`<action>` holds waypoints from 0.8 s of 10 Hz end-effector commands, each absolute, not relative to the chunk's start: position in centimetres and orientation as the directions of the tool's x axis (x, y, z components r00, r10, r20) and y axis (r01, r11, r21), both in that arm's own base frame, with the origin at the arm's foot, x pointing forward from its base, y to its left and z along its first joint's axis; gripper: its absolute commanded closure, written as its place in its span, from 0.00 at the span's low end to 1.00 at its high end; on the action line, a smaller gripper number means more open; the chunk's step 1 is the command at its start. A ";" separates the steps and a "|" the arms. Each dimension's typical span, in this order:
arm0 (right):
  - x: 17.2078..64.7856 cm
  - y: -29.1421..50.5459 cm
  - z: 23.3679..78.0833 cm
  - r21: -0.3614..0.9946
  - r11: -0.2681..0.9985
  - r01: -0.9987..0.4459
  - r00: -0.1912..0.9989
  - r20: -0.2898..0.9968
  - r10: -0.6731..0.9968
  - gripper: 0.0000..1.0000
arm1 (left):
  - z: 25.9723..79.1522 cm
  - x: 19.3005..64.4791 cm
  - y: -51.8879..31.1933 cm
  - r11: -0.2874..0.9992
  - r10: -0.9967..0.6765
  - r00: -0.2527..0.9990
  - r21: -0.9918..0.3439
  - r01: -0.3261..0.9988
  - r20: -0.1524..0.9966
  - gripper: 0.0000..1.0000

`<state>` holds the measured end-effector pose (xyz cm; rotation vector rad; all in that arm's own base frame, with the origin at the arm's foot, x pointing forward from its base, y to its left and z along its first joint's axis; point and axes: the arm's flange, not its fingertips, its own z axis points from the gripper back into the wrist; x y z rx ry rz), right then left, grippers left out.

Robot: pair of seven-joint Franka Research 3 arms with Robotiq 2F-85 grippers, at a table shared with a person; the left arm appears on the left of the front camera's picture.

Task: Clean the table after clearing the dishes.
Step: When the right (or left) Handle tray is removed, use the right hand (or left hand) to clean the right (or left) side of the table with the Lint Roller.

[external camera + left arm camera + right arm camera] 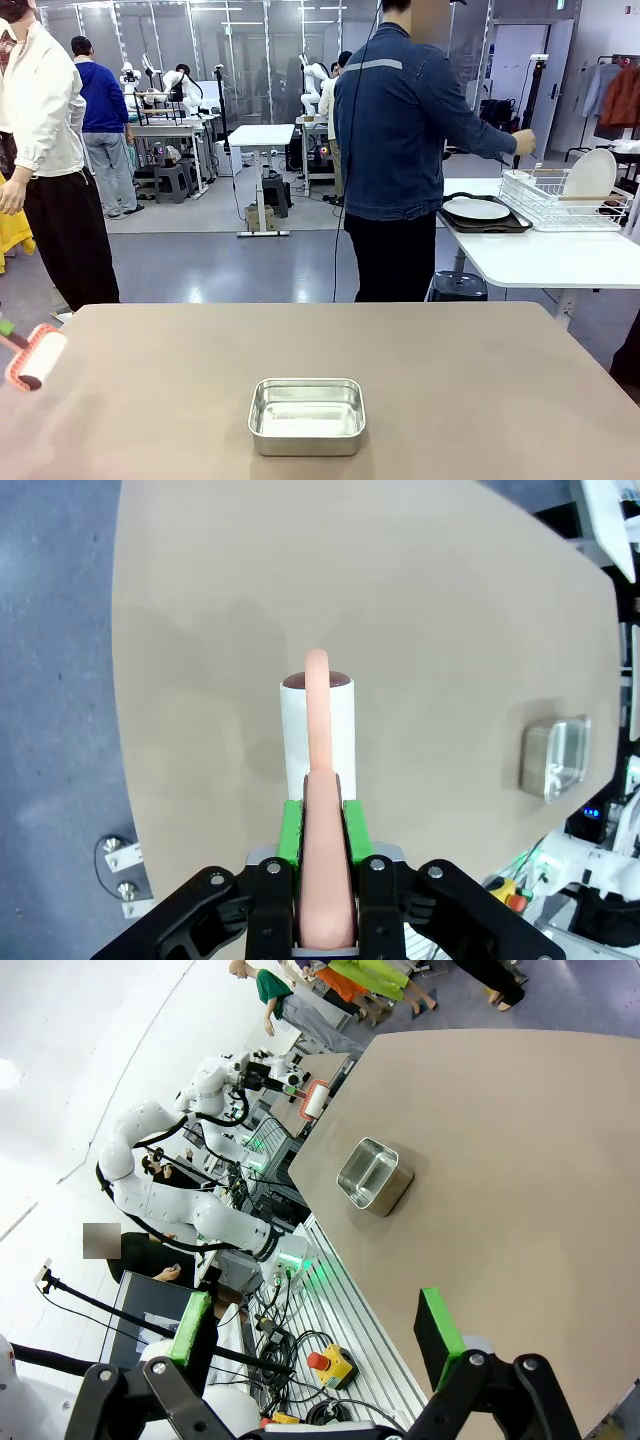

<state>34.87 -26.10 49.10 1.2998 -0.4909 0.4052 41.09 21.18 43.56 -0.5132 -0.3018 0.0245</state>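
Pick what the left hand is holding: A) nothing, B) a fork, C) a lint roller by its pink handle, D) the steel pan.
C: in the left wrist view the left hand is shut on the pink handle of the lint roller, held over the table.

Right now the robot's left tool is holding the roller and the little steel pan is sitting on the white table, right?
Not quite. The left tool does hold the roller, but the steel pan sits on the brown table, as the front view shows.
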 end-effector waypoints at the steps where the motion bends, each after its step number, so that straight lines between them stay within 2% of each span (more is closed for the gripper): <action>1: 34.6 -26.1 49.2 0.797 0.221 -0.562 0.820 0.571 0.024 0.00 | 48.6 38.2 19.3 0.844 0.112 0.916 -0.523 0.117 0.385 0.80; 2: 34.6 -26.1 49.2 0.797 0.221 -0.562 0.820 0.571 0.024 0.00 | 50.3 37.4 18.7 0.845 0.123 0.896 -0.518 0.131 0.427 0.80; 5: 34.6 -26.1 49.2 0.797 0.221 -0.562 0.820 0.571 0.024 0.00 | 50.1 36.8 16.5 0.836 0.113 0.878 -0.522 0.168 0.464 0.80; 6: 34.6 -26.1 49.2 0.797 0.221 -0.562 0.820 0.571 0.024 0.00 | 52.1 37.2 18.1 0.859 0.098 0.892 -0.490 0.148 0.442 0.80; 8: 34.6 -26.1 49.2 0.797 0.221 -0.562 0.820 0.571 0.024 0.00 | 52.1 37.2 18.1 0.859 0.098 0.892 -0.490 0.148 0.442 0.80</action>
